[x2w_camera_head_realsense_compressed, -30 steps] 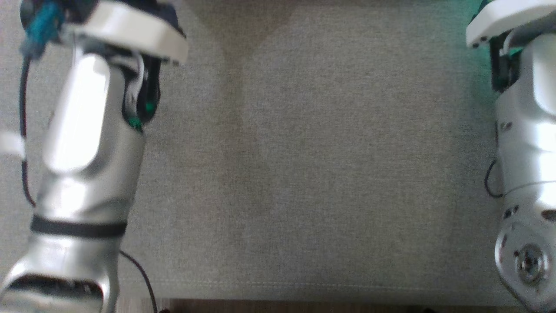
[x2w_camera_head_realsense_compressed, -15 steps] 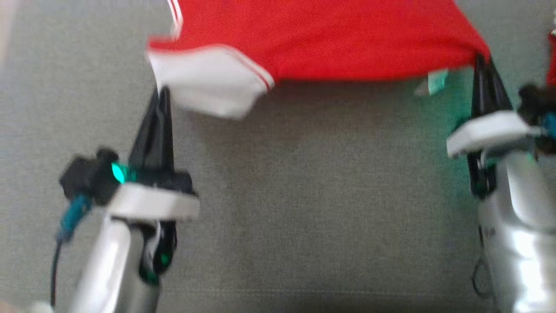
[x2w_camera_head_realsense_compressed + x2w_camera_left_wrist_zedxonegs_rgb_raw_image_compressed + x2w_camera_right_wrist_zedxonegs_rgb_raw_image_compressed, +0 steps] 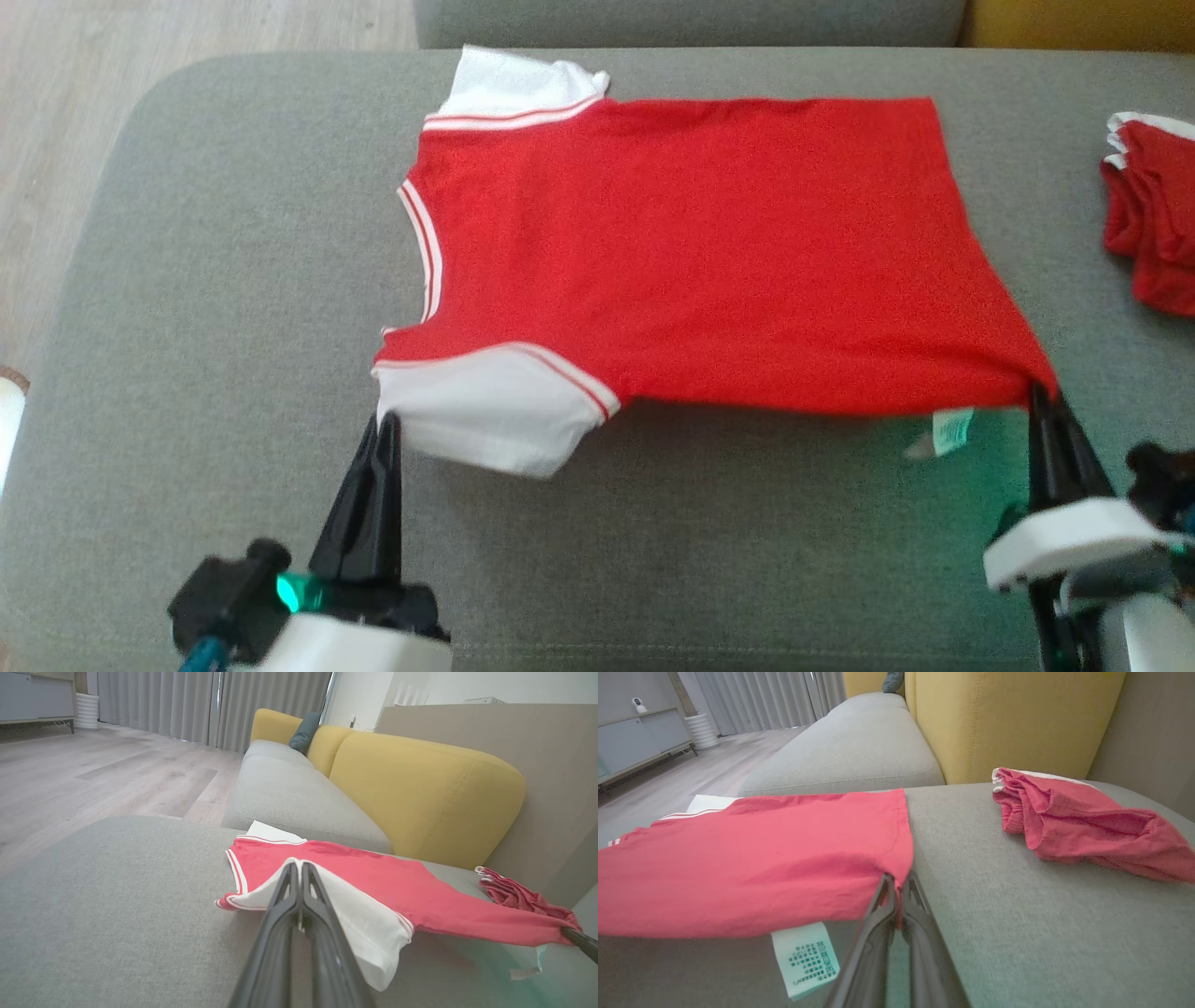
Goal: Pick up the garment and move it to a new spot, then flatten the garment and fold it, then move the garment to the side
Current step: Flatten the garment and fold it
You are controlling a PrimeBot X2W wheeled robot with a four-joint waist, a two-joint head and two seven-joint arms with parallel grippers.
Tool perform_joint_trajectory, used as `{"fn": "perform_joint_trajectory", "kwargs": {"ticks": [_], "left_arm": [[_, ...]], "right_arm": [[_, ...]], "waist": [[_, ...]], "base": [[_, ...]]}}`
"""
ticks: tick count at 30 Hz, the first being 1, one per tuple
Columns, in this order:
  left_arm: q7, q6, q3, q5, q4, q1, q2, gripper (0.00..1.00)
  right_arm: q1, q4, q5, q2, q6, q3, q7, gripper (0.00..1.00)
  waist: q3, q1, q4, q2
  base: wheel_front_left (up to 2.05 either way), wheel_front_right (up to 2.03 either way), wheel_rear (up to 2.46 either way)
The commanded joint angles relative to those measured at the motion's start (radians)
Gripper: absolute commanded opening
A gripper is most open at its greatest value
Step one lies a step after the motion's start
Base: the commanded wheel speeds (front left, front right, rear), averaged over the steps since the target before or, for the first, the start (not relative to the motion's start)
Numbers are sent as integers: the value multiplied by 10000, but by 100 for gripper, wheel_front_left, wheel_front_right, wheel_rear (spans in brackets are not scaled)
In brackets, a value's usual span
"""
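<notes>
Red garment [image 3: 691, 252] lies spread on the grey cushion [image 3: 233, 280], straight ahead of both fingertips, long axis crosswise from left end effector [image 3: 385, 425], clamped on the near white sleeve [image 3: 485, 420], to right end effector [image 3: 1038, 397], clamped on the near hem corner [image 3: 1027, 369]; neither arm nearer.

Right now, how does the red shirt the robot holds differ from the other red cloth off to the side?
The shirt is spread nearly flat; the other red cloth lies bunched. The left end effector and the right end effector pinch the shirt's near edge; neither touches that cloth. Both are red with white trim, on the grey cushion.
</notes>
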State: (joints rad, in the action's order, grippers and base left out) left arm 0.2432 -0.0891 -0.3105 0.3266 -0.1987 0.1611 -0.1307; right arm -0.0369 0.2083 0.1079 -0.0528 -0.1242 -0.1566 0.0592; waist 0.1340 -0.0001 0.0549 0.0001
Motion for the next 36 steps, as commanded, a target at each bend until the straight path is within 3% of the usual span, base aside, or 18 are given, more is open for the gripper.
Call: {"fn": "perform_joint_trajectory", "kwargs": {"ticks": [1,7,19,29,36], "left_arm": [[0,-82,315,48,-563,16,-146,0],[-217,-159,161,168,-787,660,-190,0],[-168,-2,114,288,90,-28,-119,0],[-61,318,94,252,1169,-1653,-17,0],[18,582,253,162,2674,-3536,-6,0]], "right_arm": [[112,-709,94,-29,-65,188,-186,0],[823,-1344,231,16,-65,248,-727,0],[526,-570,482,24,-65,495,-939,0],[-258,171,902,25,-65,676,-1026,0],[-1306,787,1273,25,-65,720,-925,0]], "waist": [[-54,1,-55,-1],[-67,1,-175,-1],[132,1,-163,-1],[548,1,-251,-1],[892,1,-375,-1]], "base": [[0,0,0],[0,0,0],[0,0,0],[0,0,0],[0,0,0]]}}
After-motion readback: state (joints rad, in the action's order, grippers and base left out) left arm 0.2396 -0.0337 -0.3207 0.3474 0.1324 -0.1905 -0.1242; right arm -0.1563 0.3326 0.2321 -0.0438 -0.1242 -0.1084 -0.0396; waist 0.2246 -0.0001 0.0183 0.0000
